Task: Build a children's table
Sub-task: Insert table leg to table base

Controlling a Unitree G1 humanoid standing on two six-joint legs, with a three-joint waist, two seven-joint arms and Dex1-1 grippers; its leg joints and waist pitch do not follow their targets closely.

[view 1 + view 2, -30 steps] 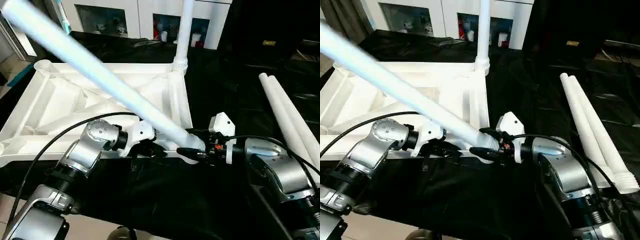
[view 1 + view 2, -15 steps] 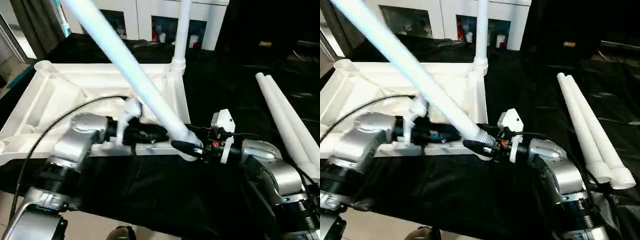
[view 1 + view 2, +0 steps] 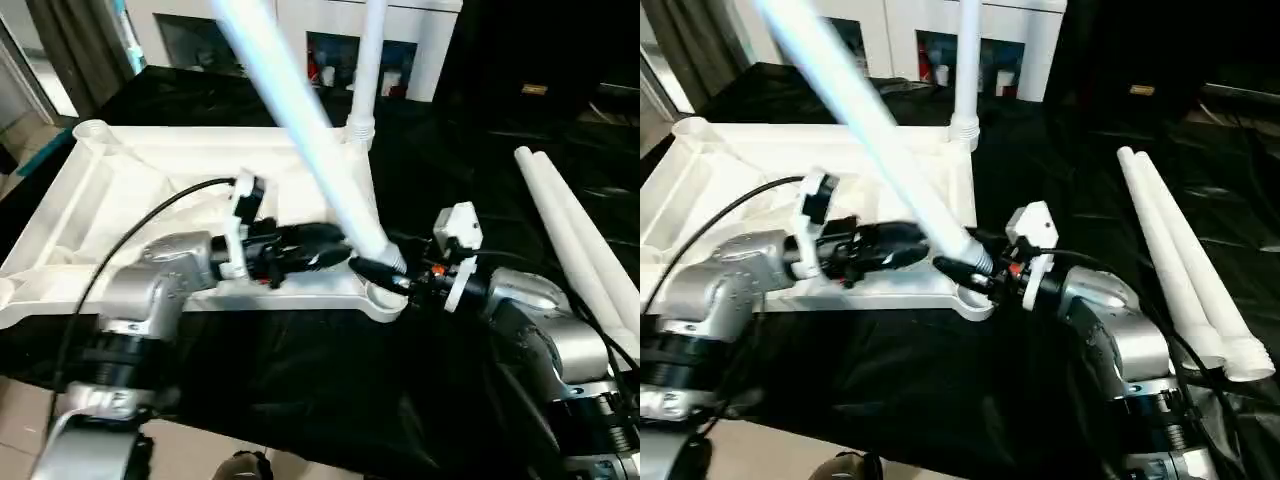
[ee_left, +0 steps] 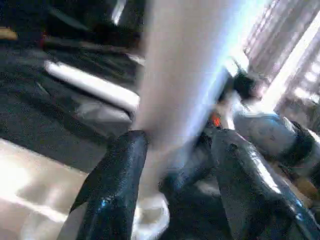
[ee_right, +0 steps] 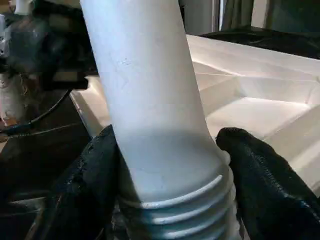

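Keep your right gripper [image 3: 388, 272] clamped on the leg [image 3: 300, 120], left gripper [image 3: 335, 240] spread alongside; stand it upright over the tabletop's [image 3: 120, 190] near corner socket [image 3: 383, 298].

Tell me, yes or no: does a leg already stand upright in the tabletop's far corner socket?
Yes. In the left eye view, one leg stands upright in the far corner socket of the upturned tabletop.

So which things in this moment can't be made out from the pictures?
- Leg: upper end cut off by the top edge of the left eye view.
- Corner socket: whether the thread has entered it, hidden by the right gripper.
- Left gripper: contact with the leg, blurred in the left wrist view.
- Shelf items: too small.
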